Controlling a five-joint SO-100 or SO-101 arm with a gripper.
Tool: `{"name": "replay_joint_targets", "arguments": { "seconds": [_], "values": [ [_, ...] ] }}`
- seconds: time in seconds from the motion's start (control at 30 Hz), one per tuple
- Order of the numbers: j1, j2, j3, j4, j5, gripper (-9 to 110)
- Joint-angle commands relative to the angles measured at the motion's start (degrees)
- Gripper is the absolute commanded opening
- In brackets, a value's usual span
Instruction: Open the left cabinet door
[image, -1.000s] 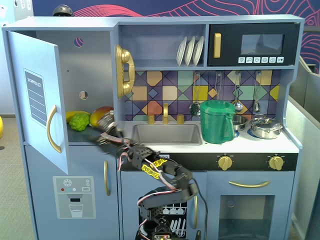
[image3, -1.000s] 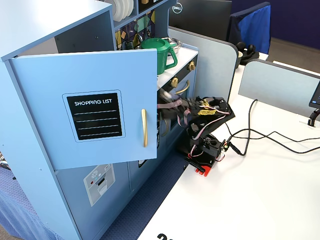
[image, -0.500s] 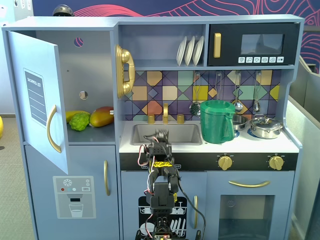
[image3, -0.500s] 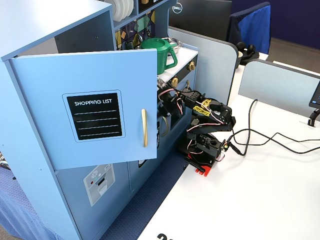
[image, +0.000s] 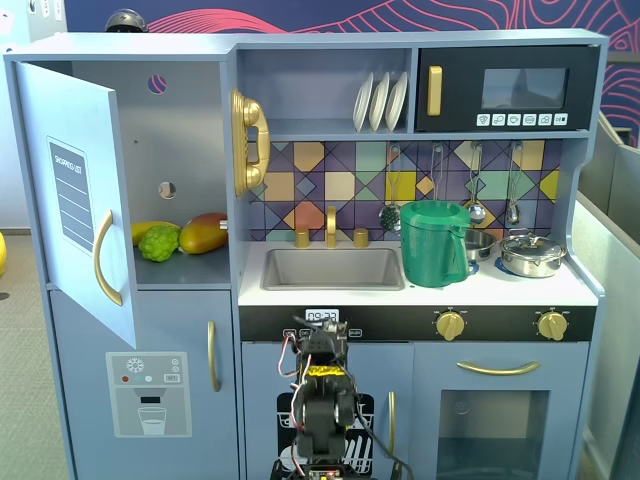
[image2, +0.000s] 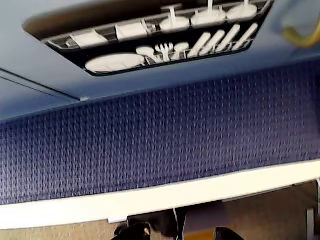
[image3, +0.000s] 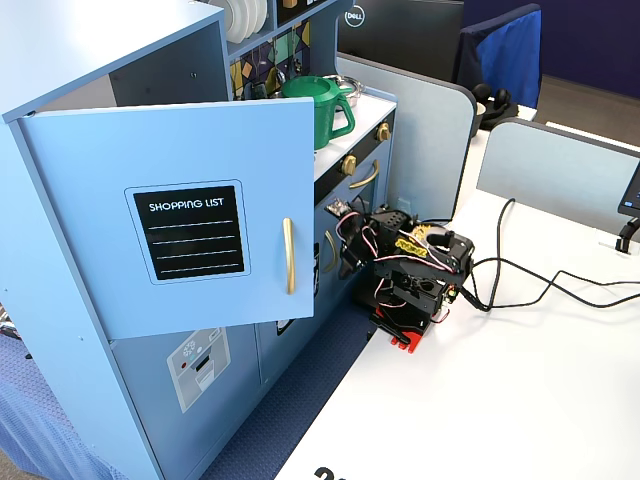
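One wide swing showed: the left cabinet door (image3: 180, 215) stood open beside the fruit shelf (image: 185, 272), gold handle (image: 104, 257) free. The arm (image3: 405, 270) sat folded on the bench (image3: 500, 390); its pincer's state I cannot tell. Best to park clear of the door.

left cabinet door (image: 75, 195) swung open at left, fruit (image: 180, 237) inside, arm (image: 320, 400) folded below sink (image: 333, 268)
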Motion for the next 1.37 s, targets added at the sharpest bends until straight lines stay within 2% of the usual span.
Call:
{"name": "replay_joint_targets", "arguments": {
  "seconds": [0.0, 0.2, 0.27, 0.4, 0.47, 0.93, 1.33],
  "values": [
    [-3.7, 1.8, 0.7, 2.1, 2.5, 9],
    [-3.6, 10.7, 0.8, 14.1, 0.4, 9],
    [-3.3, 10.8, 0.8, 16.6, 2.5, 8],
    [-3.3, 10.8, 0.8, 16.4, 4.2, 6],
    [-3.7, 10.8, 0.8, 16.3, 4.8, 0],
    [1.1, 10.8, 0.8, 16.2, 7.3, 0],
    [1.2, 10.8, 0.8, 16.0, 8.6, 0]
  ]
}}
